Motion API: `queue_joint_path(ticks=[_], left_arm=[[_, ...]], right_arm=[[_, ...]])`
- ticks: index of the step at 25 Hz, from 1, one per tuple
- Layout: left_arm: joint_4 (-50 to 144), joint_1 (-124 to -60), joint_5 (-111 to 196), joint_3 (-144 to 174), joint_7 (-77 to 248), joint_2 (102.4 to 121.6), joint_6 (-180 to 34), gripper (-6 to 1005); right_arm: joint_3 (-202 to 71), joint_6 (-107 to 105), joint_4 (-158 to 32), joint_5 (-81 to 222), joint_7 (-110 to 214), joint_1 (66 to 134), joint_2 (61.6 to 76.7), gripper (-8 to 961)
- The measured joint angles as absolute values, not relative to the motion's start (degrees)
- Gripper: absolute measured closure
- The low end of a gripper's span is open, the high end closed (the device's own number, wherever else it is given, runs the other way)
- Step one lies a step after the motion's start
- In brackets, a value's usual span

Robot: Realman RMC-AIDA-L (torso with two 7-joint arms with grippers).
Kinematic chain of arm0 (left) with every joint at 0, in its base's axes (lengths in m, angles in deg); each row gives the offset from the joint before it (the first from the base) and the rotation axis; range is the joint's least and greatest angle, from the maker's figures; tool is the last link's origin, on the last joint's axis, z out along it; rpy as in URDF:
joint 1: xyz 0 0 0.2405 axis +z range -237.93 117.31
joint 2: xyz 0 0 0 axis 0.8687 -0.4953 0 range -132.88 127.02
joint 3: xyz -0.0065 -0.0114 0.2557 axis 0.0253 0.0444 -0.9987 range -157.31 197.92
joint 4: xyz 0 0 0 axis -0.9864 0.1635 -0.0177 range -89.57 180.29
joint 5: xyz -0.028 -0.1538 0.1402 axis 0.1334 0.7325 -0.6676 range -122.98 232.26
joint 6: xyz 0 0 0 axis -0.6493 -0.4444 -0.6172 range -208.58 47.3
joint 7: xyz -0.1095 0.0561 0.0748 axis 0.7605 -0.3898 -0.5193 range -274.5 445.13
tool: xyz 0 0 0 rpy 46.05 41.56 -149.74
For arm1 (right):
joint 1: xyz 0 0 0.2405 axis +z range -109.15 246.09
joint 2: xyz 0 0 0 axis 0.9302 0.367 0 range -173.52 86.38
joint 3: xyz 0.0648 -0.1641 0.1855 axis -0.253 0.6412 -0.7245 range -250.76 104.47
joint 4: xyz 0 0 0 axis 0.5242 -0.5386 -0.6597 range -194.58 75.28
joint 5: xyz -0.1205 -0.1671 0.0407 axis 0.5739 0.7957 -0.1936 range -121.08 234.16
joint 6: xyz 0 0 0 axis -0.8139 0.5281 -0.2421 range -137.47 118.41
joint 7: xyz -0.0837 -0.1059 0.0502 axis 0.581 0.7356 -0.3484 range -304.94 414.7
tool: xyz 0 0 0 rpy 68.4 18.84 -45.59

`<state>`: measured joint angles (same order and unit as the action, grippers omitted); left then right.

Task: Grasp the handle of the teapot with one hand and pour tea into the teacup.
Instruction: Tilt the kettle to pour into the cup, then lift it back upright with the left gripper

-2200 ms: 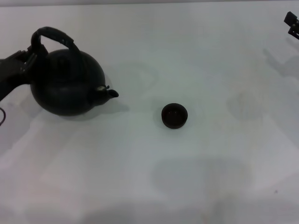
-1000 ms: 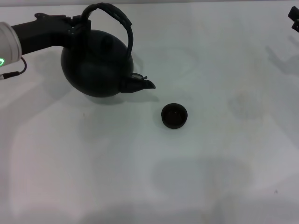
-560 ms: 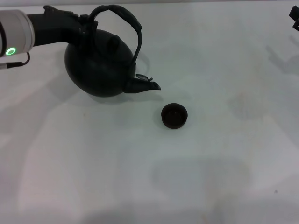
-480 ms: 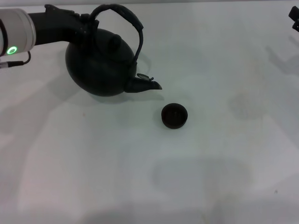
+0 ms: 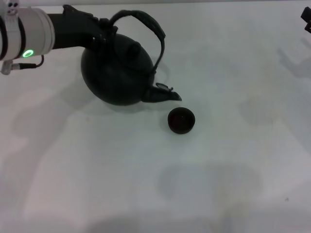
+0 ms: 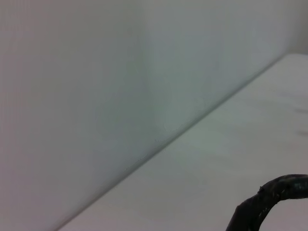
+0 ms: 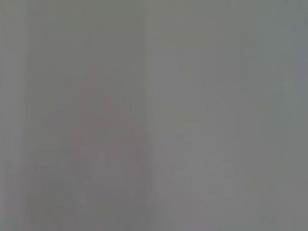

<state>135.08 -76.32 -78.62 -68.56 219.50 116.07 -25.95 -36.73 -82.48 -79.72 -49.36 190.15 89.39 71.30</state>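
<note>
Grasping done, pouring only just starting, judging by how things are lying now. Going from the left: left hand (image 5: pixel 99 30), dark and reaching in from the white forearm with its green light, clamping the thick, dark, rough-textured arched handle (image 5: pixel 146 22) near its left foot, fingers mostly hidden against the black pot. Carrying the large round matte black teapot (image 5: pixel 116 70) tilted spout-down, knobbed lid (image 5: pixel 132 47) leaning toward the right. Casting a soft shadow on the pale white tabletop (image 5: pixel 97 170) beneath, so seemingly hanging lifted rather than resting, though not certain. Showing in the left wrist view only a short stretch of the rough handle (image 6: pixel 269 197) against tabletop and wall.

Pointing the short stubby spout (image 5: pixel 165 93) down and rightward, its tip ending just behind the small round dark brown-black handleless teacup (image 5: pixel 181 120), not yet over its mouth. Showing no stream of tea; cup contents too dark for telling.

Remaining, by this reading: bringing the spout tip fully over the cup, tipping further, pouring, then righting and setting down.

Sitting parked at the far right edge: right hand (image 5: pixel 306 19), barely in sight, well apart from everything, fingers impossible to make out. Showing nothing but blank grey in the right wrist view.
</note>
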Motion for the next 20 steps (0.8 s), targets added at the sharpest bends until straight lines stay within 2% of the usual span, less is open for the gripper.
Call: queue_joint_path(ticks=[20], left_arm=[[140.2,-76.8,-88.4,-69.1,223.9,116.07,-19.9,833]], right_arm=[[-36.8,-82.5,-79.2,-49.4,190.2,89.5,71.30,81]])
